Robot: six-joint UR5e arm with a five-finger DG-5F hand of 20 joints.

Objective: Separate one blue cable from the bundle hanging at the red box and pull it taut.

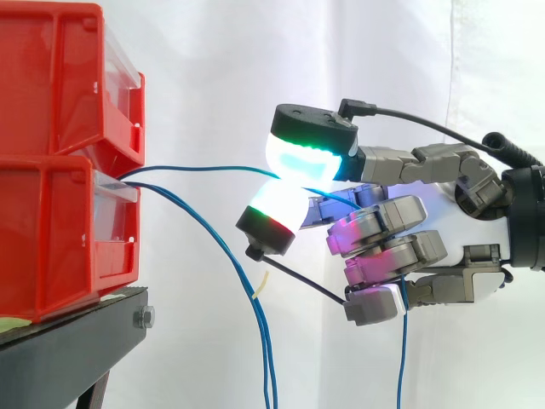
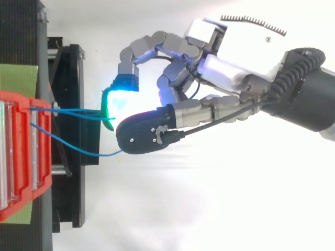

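Observation:
Two red boxes are stacked at the left, and blue cables come out at the rim of the lower red box (image 1: 51,239). One blue cable (image 1: 204,169) runs from there in a shallow arc to my hand (image 1: 426,226), which is shut on it: two glowing fingertips (image 1: 298,158) pinch it about a hand's width from the box. Past the pinch its loose end (image 1: 400,358) hangs below the hand. The other blue cables (image 1: 226,251) droop from the box down out of the frame. From above, the hand (image 2: 225,68) grips the cable (image 2: 78,111) just off the box (image 2: 21,157).
The boxes sit on a black stand (image 1: 77,341) with a bolt at its edge. A short yellowish strand (image 1: 261,285) hangs among the drooping cables. A white curtain forms the backdrop. Green paper (image 2: 18,77) lies on the stand beside the box.

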